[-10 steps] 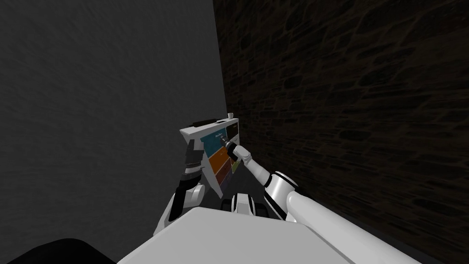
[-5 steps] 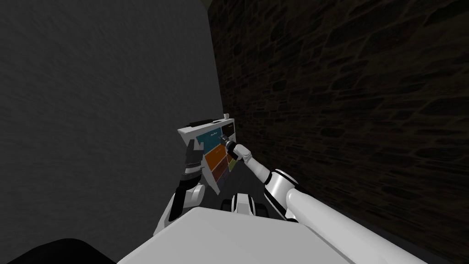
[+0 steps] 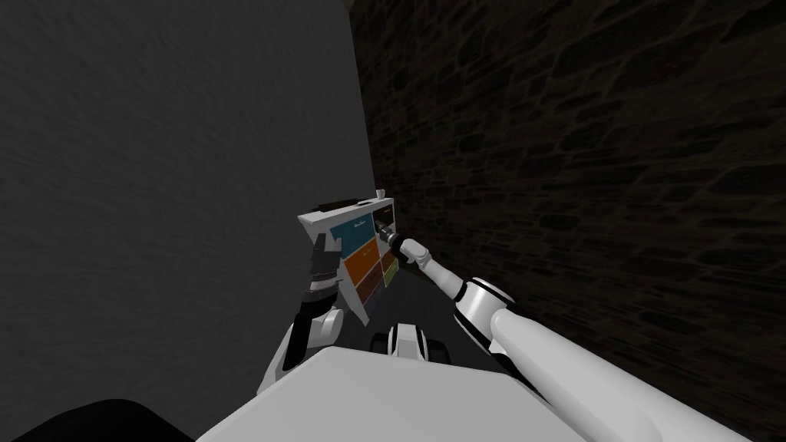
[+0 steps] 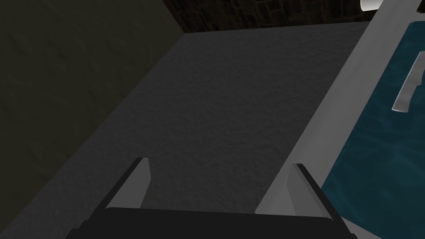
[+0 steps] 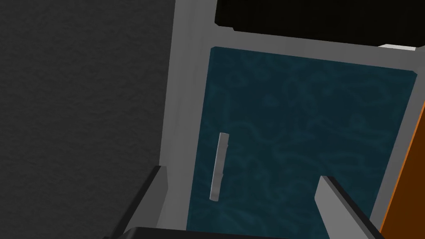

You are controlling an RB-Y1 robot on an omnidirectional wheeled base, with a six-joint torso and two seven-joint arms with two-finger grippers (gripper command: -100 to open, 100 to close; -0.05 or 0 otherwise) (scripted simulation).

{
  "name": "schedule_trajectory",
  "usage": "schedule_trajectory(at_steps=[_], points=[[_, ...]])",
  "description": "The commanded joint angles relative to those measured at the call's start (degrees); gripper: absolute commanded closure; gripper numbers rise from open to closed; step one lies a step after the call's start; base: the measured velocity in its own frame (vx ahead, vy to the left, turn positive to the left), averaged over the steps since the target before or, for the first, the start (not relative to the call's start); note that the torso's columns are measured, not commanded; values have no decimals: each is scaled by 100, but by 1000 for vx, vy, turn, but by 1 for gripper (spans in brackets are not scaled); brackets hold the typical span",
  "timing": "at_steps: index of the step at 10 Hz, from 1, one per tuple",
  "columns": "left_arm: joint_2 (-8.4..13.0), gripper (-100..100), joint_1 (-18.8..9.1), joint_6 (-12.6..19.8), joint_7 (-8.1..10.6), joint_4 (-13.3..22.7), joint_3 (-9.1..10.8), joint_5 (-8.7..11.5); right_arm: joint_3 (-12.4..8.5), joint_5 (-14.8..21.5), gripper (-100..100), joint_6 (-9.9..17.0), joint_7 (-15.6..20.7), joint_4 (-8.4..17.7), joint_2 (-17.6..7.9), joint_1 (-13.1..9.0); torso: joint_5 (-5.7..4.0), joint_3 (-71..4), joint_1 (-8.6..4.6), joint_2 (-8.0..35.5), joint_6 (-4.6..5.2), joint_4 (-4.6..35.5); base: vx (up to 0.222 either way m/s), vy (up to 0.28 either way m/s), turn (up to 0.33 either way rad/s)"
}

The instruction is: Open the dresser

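So our arms are basically glossy white tubes with black rings at the joints. The right arm is fat near the shoulder and slims down in rounded segments to a dark wrist. The left arm looks greyer, with a chunky black section before the hand. The left gripper and right gripper are each a dark box with two thin light grey blade fingers, slant-cut at the tips.
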Motion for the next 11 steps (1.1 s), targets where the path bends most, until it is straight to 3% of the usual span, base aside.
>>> schedule_trajectory(at_steps=[1,3,7,9,10,11], points=[[0,0,0,0,0,0,0,0,-141,105,-100,-234,211,223,-52,-162,-1,2,-6,3,2,2,-7,53,-14],[-1,0,0,0,0,0,0,0,-75,160,-100,-273,242,314,79,-334,5,1,16,1,0,1,-7,89,-22],[-1,0,0,0,0,0,-1,0,71,280,-100,-359,312,513,79,-709,-1,-2,-3,-3,3,-1,-5,88,-14],[-1,0,0,0,0,0,-1,0,139,330,-100,-402,332,626,276,-891,1,-1,2,-1,2,0,-7,96,-19],[-1,0,0,0,0,0,-1,0,29,323,-100,-450,408,643,268,-805,1,-2,3,-3,1,-1,-2,42,0],[0,0,0,0,0,0,0,0,21,290,-100,-505,331,772,229,-987,-5,-3,-18,-5,4,-1,35,85,15]])
